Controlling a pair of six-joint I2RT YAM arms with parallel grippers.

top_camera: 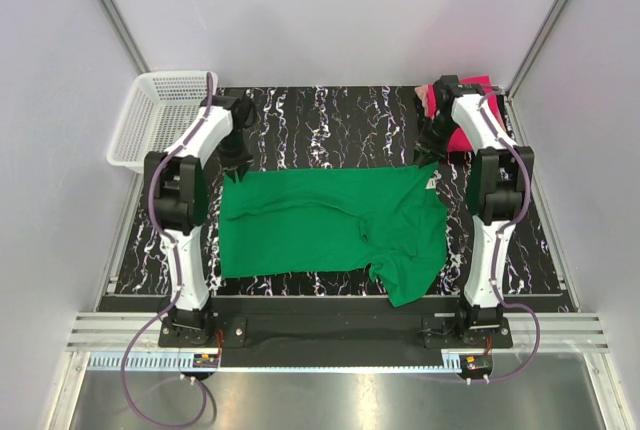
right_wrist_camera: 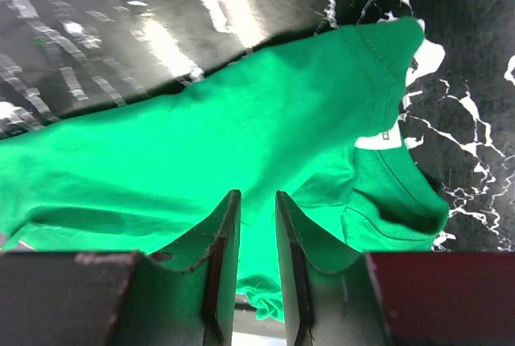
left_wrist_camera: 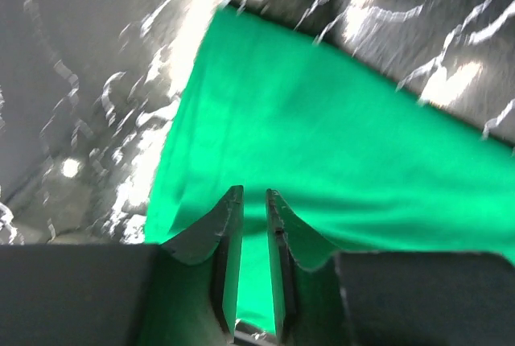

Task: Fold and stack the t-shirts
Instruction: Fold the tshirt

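The bright green t-shirt [top_camera: 330, 220] lies spread across the black marbled mat, rumpled at its right end, with one part reaching the mat's front edge. Its white neck label [right_wrist_camera: 378, 138] faces up near the right end. My left gripper [top_camera: 237, 158] hovers over the shirt's far left corner. Its jaws [left_wrist_camera: 253, 193] stand a narrow gap apart, with only the shirt [left_wrist_camera: 322, 137] seen below them. My right gripper [top_camera: 428, 148] hovers over the far right corner. Its jaws [right_wrist_camera: 257, 195] are also slightly apart and empty above the shirt [right_wrist_camera: 225, 137]. The hot pink t-shirt [top_camera: 430, 100] lies at the back right, partly hidden behind the right arm.
A white mesh basket [top_camera: 135, 130] stands on the mat at the back left. Grey walls enclose the table on three sides. Bare black marbled mat [top_camera: 320, 120] lies behind the green shirt.
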